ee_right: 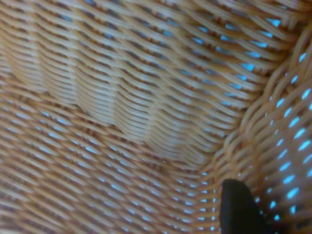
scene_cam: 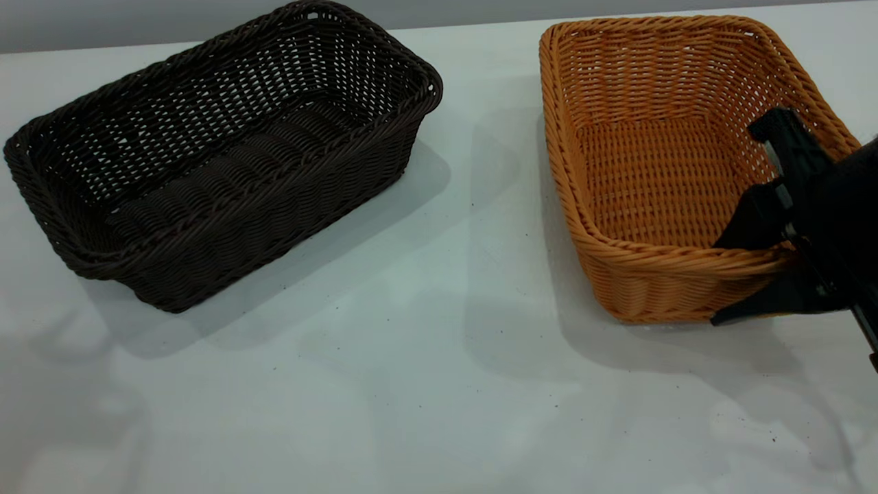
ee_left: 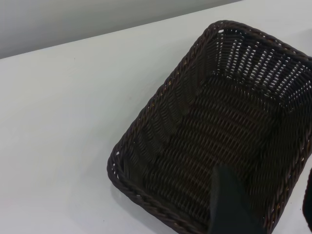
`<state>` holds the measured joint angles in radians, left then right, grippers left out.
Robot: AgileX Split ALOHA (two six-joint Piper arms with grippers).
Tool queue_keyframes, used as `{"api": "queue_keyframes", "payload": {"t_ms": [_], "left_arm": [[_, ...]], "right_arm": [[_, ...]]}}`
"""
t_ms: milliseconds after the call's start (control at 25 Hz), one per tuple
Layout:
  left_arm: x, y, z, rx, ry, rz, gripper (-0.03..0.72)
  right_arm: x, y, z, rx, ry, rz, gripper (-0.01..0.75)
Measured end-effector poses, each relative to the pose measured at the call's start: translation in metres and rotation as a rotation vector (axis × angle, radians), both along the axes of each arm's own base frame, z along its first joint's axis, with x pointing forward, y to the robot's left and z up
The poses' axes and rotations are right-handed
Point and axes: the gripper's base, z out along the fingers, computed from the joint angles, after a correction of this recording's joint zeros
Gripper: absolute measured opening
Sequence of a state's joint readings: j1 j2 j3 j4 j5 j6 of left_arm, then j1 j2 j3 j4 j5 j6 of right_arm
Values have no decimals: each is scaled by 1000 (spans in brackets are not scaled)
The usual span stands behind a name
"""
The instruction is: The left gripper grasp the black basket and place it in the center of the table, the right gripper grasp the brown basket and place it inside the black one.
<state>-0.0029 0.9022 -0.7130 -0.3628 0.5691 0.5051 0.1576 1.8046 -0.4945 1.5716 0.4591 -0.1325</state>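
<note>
- Straddling the near rim of the brown basket [scene_cam: 658,171], the right gripper [scene_cam: 754,271] has one finger inside the wall and one outside it; the jaws are spread with the rim between them, not visibly pinching yet.
- The right wrist view shows one dark fingertip [ee_right: 237,207] close against the inner weave near a corner.
- The left gripper [ee_left: 273,214] shows only in its wrist view, one finger hanging over the black basket [scene_cam: 219,151]; whether its jaws are spread or closed I cannot tell.
- Both baskets look light, fairly stiff wicker with some give. The braided rim is the natural hold; open weave should resist slipping, though a one-sided grip will likely let the basket tilt.
- The brown basket sits at the table's [scene_cam: 439,384] right, long axis running from the near edge away from the camera, open side up.
- The black basket sits at the left, well apart, long axis diagonal from near-left to far-right, open side up, not yet centred.
</note>
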Motion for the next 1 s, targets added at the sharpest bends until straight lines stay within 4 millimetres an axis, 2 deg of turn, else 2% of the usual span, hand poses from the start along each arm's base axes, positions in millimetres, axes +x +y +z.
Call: {"api": "queue_keyframes", "payload": {"t_ms": [560,760,840,1000], "left_arm": [[0,0,0,-5,2,0,323],[0,0,0,-5,3,0,323],[0,0,0,-5,3,0,323],[0,0,0,-5,3,0,323]], "right_arm": [[1,4,2,23,-51,65,253],[3,10,7,91,-113,110,256],[4,10,7,89,-130,115,275],[4,10,7,87,-133,123,363]]}}
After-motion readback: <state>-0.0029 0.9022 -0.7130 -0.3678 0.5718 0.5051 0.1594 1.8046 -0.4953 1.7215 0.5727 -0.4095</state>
